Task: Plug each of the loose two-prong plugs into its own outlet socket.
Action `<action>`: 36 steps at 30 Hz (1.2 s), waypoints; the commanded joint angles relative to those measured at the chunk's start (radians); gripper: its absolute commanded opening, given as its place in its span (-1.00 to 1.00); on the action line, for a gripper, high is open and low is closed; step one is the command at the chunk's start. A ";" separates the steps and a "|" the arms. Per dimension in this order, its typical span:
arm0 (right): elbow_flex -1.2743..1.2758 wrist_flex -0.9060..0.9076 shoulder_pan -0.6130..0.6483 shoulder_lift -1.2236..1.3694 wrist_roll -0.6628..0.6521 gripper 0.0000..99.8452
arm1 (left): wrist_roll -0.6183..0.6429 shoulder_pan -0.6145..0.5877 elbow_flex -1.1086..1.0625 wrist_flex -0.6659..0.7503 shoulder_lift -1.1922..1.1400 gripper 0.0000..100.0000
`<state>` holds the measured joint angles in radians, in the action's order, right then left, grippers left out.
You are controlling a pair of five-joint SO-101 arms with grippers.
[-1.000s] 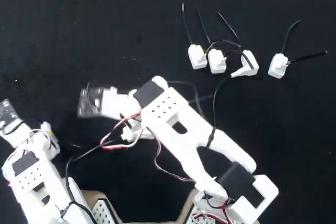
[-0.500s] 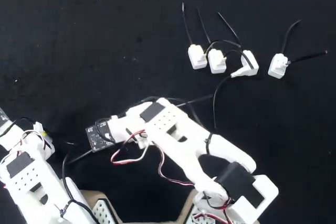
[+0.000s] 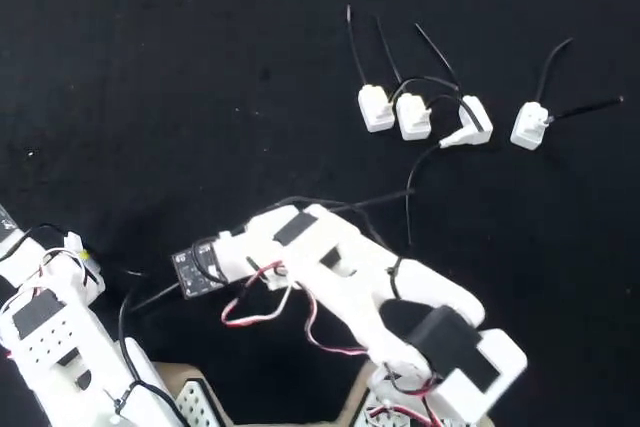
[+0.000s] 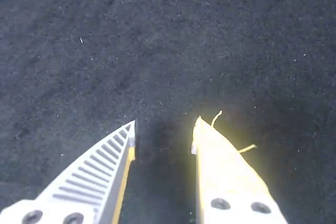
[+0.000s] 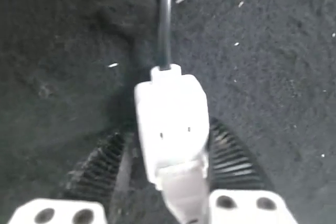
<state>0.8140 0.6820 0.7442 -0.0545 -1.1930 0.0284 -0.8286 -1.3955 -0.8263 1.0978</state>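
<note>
Socket with a plug already in it sat between the closing jaws of the right gripper (image 5: 170, 145), which had dropped to the high view's lower left, well apart from the sockets (image 3: 376, 108) upper right. So, no plugging right now. Left gripper (image 4: 163, 129) stood half open, empty.

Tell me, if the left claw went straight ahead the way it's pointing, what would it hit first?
Probably just the black table. The left gripper is open and its fingers frame bare black surface, with nothing else in that line. How far off the surface lies is hard to judge.
</note>
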 commanded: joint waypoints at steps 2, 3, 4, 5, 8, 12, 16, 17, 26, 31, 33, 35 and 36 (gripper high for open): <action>-0.188 0.164 -0.069 0.024 0.129 -0.96 | 0.014 -0.004 0.059 -0.008 0.008 -0.64; -0.246 0.219 -0.092 0.024 0.196 -0.96 | 0.014 -0.004 0.059 -0.008 0.008 -0.64; -0.318 0.278 -0.118 0.024 0.269 -0.98 | 0.014 -0.004 0.059 -0.006 0.008 -0.64; -0.390 0.333 -0.150 0.024 0.341 -0.98 | 0.014 -0.004 0.059 -0.006 0.008 -0.64; -0.630 0.476 -0.292 0.044 0.615 -0.98 | 0.014 -0.004 0.059 -0.006 0.008 -0.64; -0.924 0.652 -0.491 0.131 1.042 -0.97 | 0.014 -0.004 0.058 -0.005 0.008 -0.64; -1.096 0.689 -0.540 0.303 1.189 -0.97 | 0.014 -0.004 0.056 -0.005 0.008 -0.64; -1.129 0.686 -0.540 0.351 1.185 -0.97 | 0.014 -0.004 0.056 -0.005 0.008 -0.64; -1.511 0.690 -0.549 0.746 1.275 -0.97 | 0.014 -0.004 0.056 -0.006 0.008 -0.64; -1.684 0.732 -0.577 0.903 1.316 -0.97 | 0.014 -0.004 0.056 -0.006 0.008 -0.64; -1.748 0.796 -0.574 0.951 1.310 -0.97 | 0.014 -0.004 0.056 -0.006 0.008 -0.64; -1.819 0.844 -0.574 0.995 1.310 -0.97 | 0.014 -0.004 0.056 -0.006 0.008 -0.64; -1.853 0.858 -0.575 1.018 1.310 -0.97 | 0.014 -0.004 0.056 -0.006 0.008 -0.64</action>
<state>-0.9076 1.4922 0.1857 0.9490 0.1097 0.0284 -0.8270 -1.3955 -0.8263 1.0978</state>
